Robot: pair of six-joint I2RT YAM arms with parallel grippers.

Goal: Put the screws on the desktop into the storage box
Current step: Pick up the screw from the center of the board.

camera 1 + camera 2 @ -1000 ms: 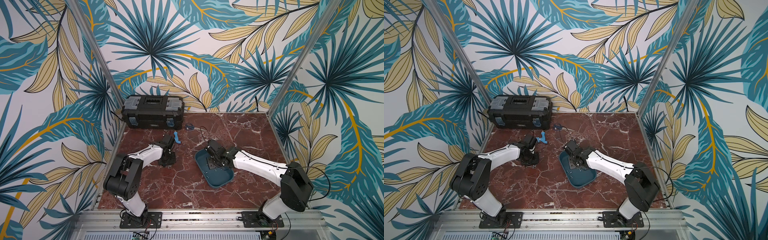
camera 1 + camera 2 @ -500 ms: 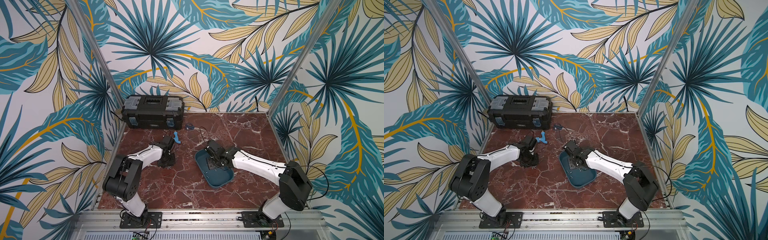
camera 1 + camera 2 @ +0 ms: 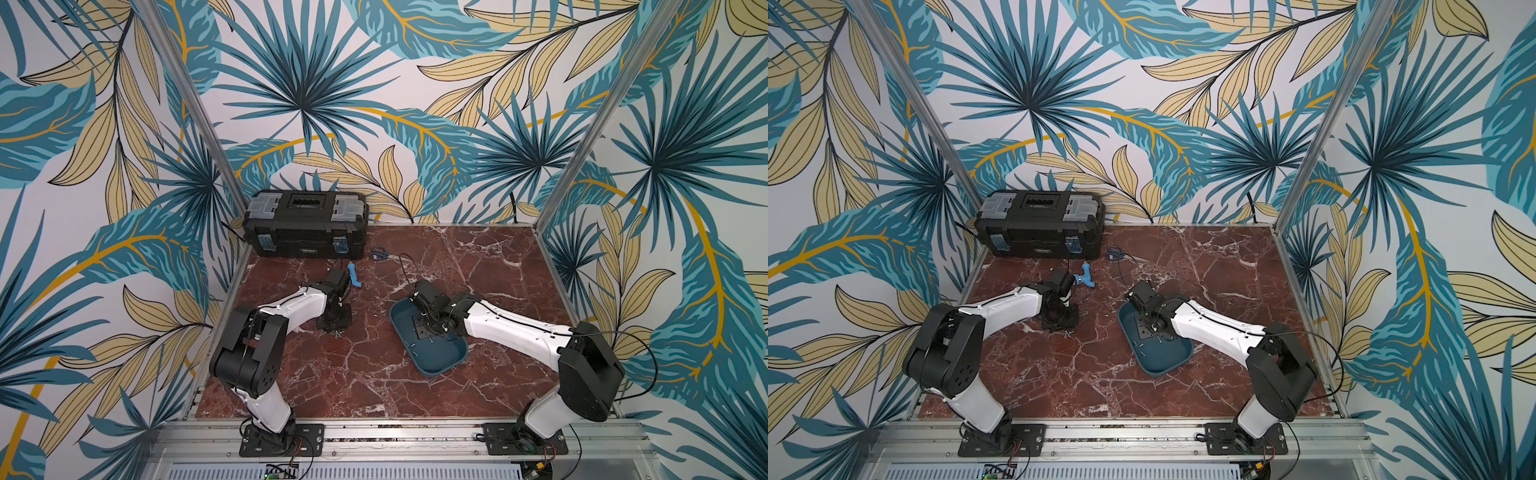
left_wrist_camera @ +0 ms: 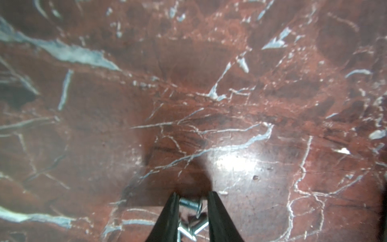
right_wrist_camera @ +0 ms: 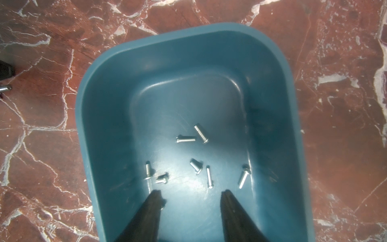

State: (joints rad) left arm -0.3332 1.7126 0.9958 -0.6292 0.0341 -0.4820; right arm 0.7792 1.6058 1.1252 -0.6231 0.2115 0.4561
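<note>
The storage box (image 3: 440,355) lies on the tabletop (image 3: 353,386) a little toward 3 o'clock of centre, its long side running from 11 to 5 o'clock. The right fingers (image 5: 154,206) hang spread apart and empty over its 11 o'clock end, above several screws (image 5: 186,138) scattered on its floor. Toward 9 o'clock of the box, well apart from it, the left fingers (image 4: 173,207) reach down to the tabletop, narrowly parted around one screw (image 4: 189,203) lying crosswise between them. Whether they pinch it cannot be told. A few loose screws (image 4: 192,227) lie just beside it. The black toolbox (image 3: 305,224) sits at 11 o'clock.
</note>
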